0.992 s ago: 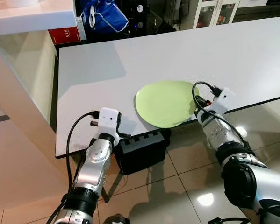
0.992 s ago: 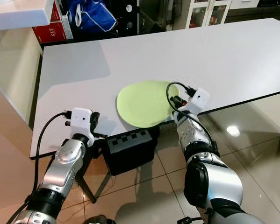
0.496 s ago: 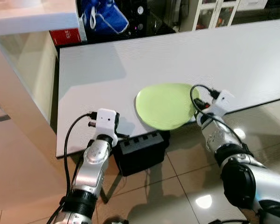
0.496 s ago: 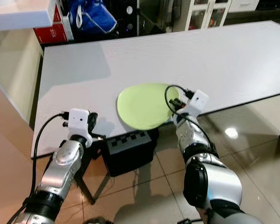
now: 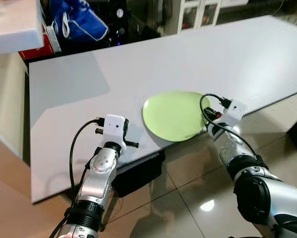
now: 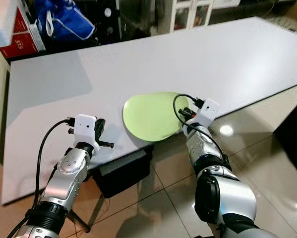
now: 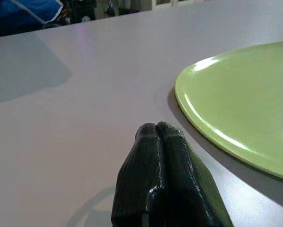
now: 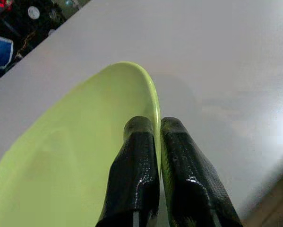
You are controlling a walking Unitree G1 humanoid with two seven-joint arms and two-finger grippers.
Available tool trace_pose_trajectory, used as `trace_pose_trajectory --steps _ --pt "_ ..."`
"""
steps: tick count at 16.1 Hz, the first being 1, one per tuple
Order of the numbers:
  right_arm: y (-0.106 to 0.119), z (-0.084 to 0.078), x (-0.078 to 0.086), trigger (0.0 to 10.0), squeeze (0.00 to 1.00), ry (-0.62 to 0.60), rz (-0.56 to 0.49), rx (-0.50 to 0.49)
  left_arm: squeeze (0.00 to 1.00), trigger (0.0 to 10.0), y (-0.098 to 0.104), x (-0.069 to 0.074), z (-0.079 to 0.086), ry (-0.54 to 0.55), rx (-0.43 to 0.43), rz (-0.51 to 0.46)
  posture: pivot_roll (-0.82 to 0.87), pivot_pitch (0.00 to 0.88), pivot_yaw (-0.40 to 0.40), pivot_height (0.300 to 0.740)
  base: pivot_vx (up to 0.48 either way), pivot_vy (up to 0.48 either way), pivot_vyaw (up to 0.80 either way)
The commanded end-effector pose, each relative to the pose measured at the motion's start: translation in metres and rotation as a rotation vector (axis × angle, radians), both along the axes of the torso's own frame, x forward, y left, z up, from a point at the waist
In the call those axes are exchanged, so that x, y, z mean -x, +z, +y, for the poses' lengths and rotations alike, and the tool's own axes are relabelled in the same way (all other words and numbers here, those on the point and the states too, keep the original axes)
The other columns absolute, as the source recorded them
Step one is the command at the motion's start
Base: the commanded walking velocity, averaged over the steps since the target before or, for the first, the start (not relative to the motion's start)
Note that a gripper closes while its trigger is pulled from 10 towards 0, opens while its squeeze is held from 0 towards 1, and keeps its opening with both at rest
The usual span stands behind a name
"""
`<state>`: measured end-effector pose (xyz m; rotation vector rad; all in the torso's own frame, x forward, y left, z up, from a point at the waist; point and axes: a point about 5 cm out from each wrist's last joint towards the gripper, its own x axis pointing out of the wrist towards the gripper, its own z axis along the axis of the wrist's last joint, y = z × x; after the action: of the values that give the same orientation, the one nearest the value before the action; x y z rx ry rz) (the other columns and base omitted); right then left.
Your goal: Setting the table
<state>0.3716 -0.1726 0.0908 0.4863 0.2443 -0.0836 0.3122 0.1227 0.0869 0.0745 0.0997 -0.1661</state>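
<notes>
My right gripper [image 8: 153,130] pinches the rim of the lime-green plate [image 5: 174,115], its 2 black fingers [image 8: 136,165] pressed on either side of the thin edge at the plate's 3 o'clock side. The plate lies on the white table [image 5: 138,64] close to the near edge, and part of its rim at 5 o'clock reaches that edge; in the right wrist view it looks tipped, though I cannot tell whether it rests flat. My left gripper [image 7: 156,130] sits low over the tabletop at about 9 o'clock from the plate, near it but apart, and its 2 fingers are pressed together with nothing between them. The left wrist view looks across the bare table surface toward the plate's raised rim. A black box [image 5: 138,173] stands on the tiled floor [image 5: 188,198] under the table's near edge, between my 2 arms. Beyond the far edge at 11 o'clock a blue bag [image 5: 79,25] rests beside a red box [image 6: 17,42].
</notes>
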Motion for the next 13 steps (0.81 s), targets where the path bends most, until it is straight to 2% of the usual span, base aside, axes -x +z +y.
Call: trace_pose_trajectory --steps 1,4,13 --pt "-0.0036 0.002 0.0016 10.0 0.0 0.021 0.019 0.034 0.0 10.0 -0.0019 -0.0005 0.0008 -0.001 -0.01 0.021 0.06 0.0 0.028 0.74 0.48 0.0 0.0" --pt "-0.0023 0.0051 0.0008 10.0 0.0 0.036 0.012 0.043 0.0 10.0 -0.0021 -0.0004 0.0004 -0.002 -0.006 0.02 0.06 0.0 0.028 0.74 0.48 0.0 0.0" --pt "-0.0021 0.0089 0.0004 10.0 0.0 0.091 0.013 0.079 0.0 10.0 -0.0003 -0.0001 -0.0021 0.004 0.001 0.005 0.05 0.0 0.027 0.74 0.0 0.0 0.0"
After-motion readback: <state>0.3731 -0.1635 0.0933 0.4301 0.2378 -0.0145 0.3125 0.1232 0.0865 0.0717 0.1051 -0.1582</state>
